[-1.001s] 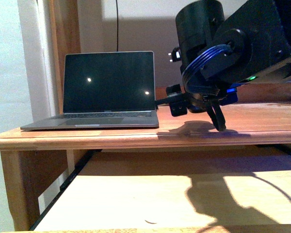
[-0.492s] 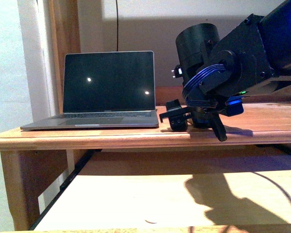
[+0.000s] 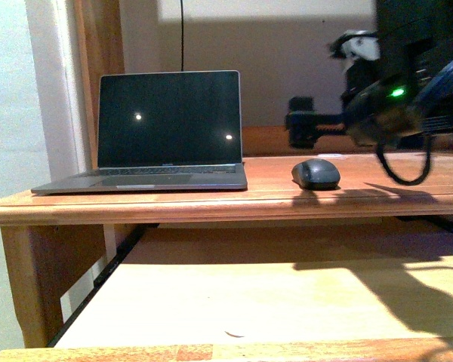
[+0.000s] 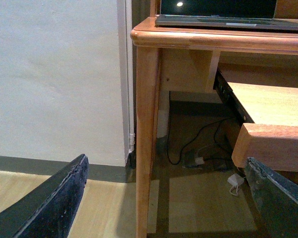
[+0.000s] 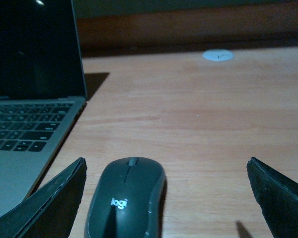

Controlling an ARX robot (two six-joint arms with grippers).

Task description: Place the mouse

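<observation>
We think the mouse [image 3: 315,173] sits at three o'clock of the laptop [image 3: 170,128] to be handy; our right gripper [image 3: 302,124] hangs spread wide, empty.

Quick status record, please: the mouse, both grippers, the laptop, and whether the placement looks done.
mouse: mouse lies flat on the desk, nothing gripping it
laptop: laptop is open with a dark screen, to the left of the mouse in the front view and apart from it
right gripper: right gripper is open and empty, raised above the mouse
left gripper: left gripper is open and empty, low beside the desk leg
placement: looks done, since the mouse rests free on the desk
</observation>
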